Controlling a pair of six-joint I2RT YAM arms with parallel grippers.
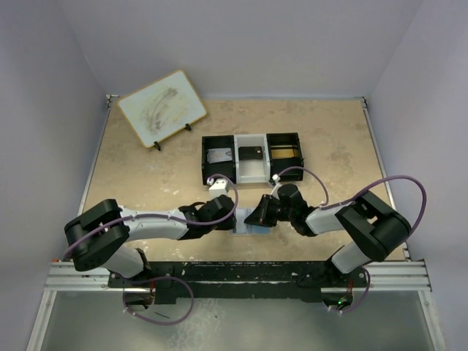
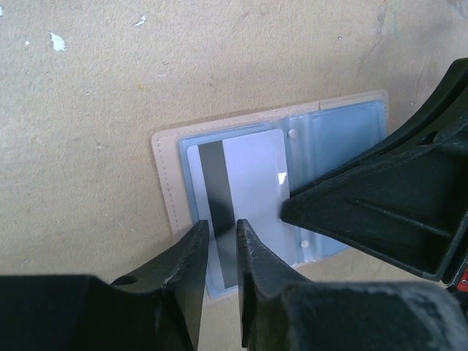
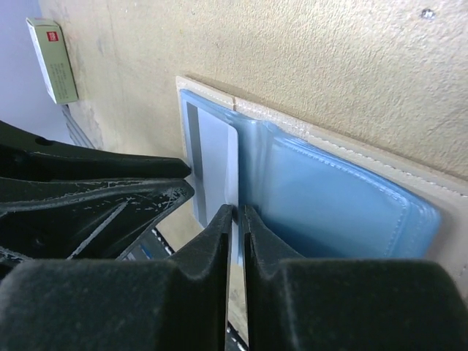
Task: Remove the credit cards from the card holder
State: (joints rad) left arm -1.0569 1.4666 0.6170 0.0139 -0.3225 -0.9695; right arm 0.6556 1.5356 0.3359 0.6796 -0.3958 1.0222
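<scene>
Two end effectors meet at the card holder, which lies open and flat on the surface near the arm bases. One silvery card with a dark stripe sits in one of its pockets.

Left end effector: jaws nearly together, straddling the card's near edge. Right end effector: jaws nearly together at the card's inner edge beside the fold. Whether either truly pinches the card cannot be told.

Recommended: one pins the holder down while the other draws the card straight along the pocket, low and slow, without bending it.
</scene>
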